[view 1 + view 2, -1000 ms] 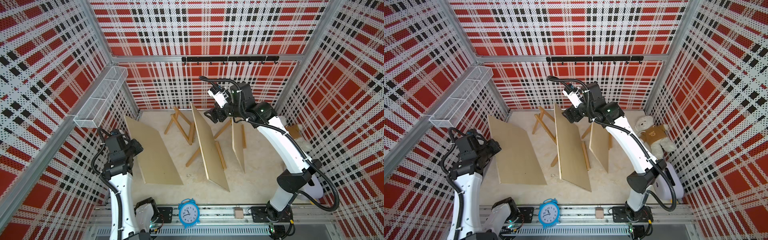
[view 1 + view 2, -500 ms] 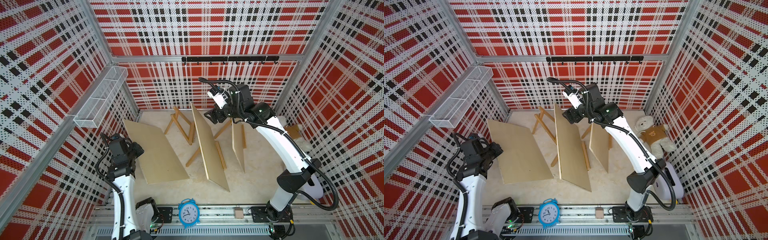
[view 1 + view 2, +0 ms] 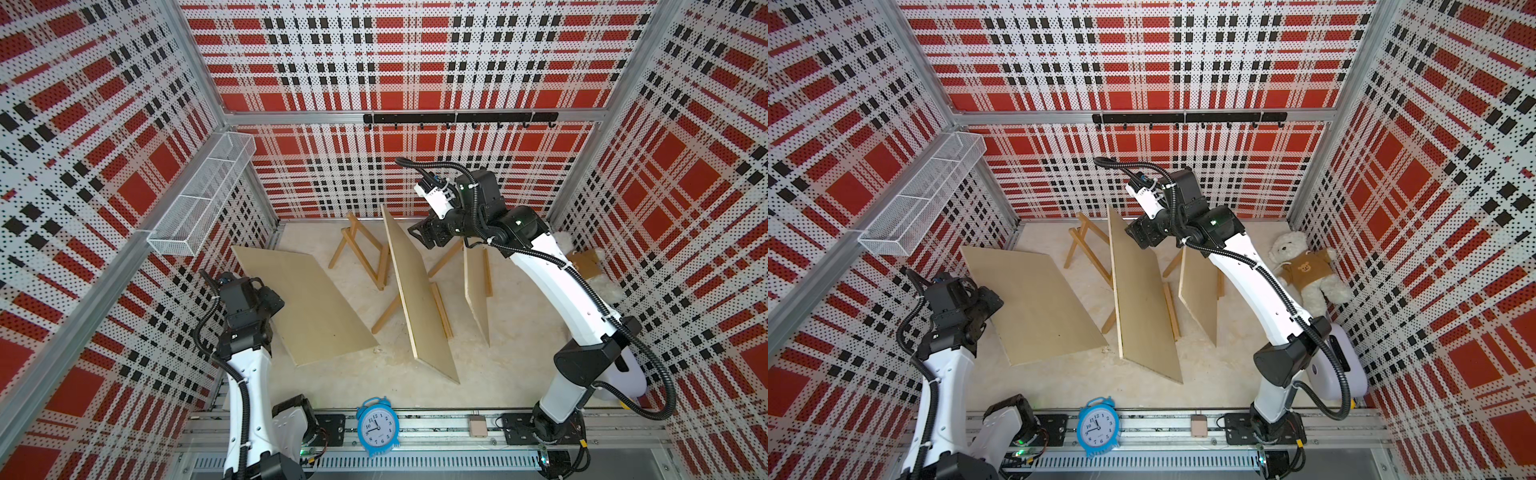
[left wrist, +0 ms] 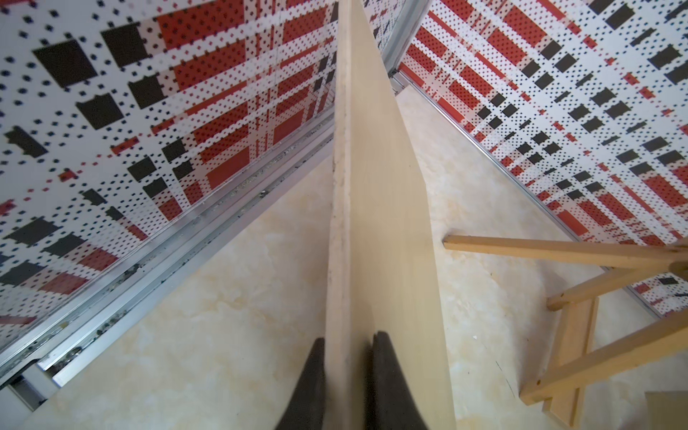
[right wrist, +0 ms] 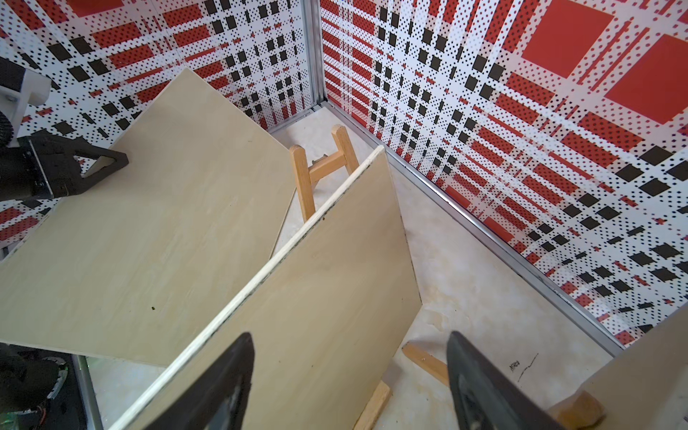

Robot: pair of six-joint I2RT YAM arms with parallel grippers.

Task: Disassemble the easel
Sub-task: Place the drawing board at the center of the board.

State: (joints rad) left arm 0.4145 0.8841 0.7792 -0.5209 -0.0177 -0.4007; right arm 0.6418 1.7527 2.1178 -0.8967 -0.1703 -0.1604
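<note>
My left gripper (image 3: 272, 301) is shut on the near edge of a large plywood board (image 3: 303, 303) that slopes low over the floor at the left; in the left wrist view its fingers (image 4: 387, 372) pinch that board (image 4: 376, 186) edge-on. A bare wooden A-frame easel (image 3: 361, 253) stands at the back. A second board (image 3: 419, 291) leans upright on wooden easel legs in the middle, and a smaller board (image 3: 476, 291) leans on another frame to its right. My right gripper (image 3: 417, 235) hangs open beside the middle board's top edge; the right wrist view shows that board (image 5: 316, 298) below its spread fingers.
A teddy bear (image 3: 1304, 270) lies at the right wall. A blue alarm clock (image 3: 378, 428) and a small block (image 3: 478, 426) sit on the front rail. A wire basket (image 3: 199, 199) hangs on the left wall, a hook rail (image 3: 457, 118) on the back wall.
My left arm has come down and toward the front with its board, which now lies flatter. The right arm has barely moved.
</note>
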